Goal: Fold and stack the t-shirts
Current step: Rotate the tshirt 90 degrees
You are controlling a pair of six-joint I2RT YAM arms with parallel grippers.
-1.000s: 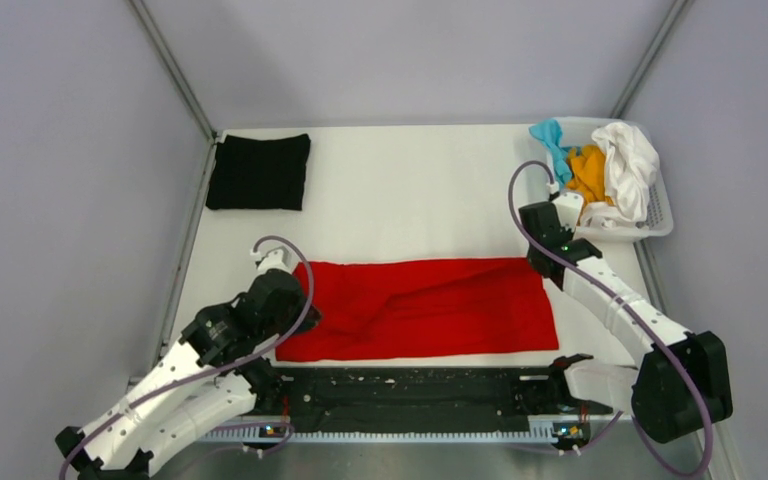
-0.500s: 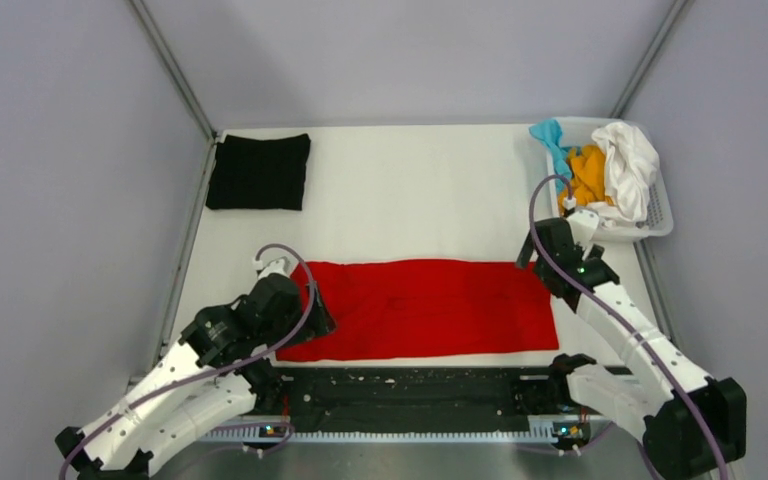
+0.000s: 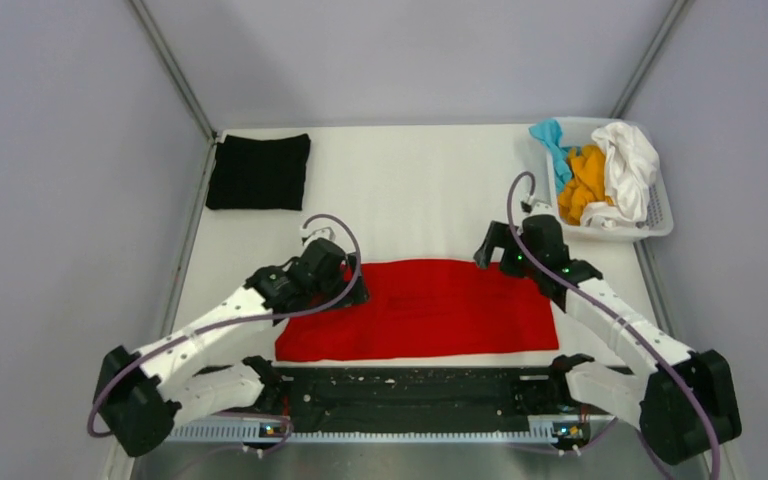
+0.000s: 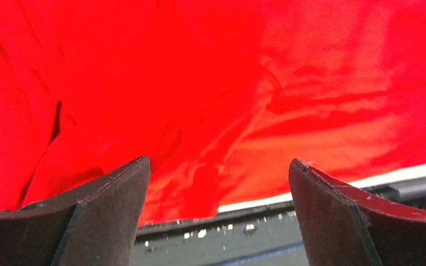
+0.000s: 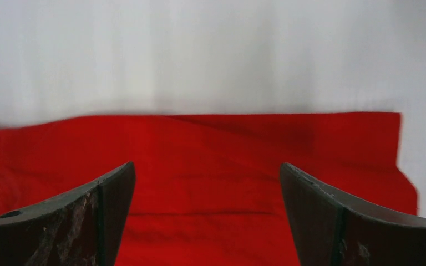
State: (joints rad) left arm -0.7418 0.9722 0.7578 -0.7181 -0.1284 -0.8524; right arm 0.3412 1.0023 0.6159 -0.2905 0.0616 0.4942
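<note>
Softly creased, the red t-shirt lies as a long rectangle.

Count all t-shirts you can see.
5: red t-shirt spread near the front; black t-shirt folded far left; teal one, orange one, white one in the basket, which may hide more.

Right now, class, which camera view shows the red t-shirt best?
Top external: nearly the whole red t-shirt shows, laid out as a long flat strip. Left wrist shows only wrinkled cloth close up; right wrist shows one edge and a corner.
</note>
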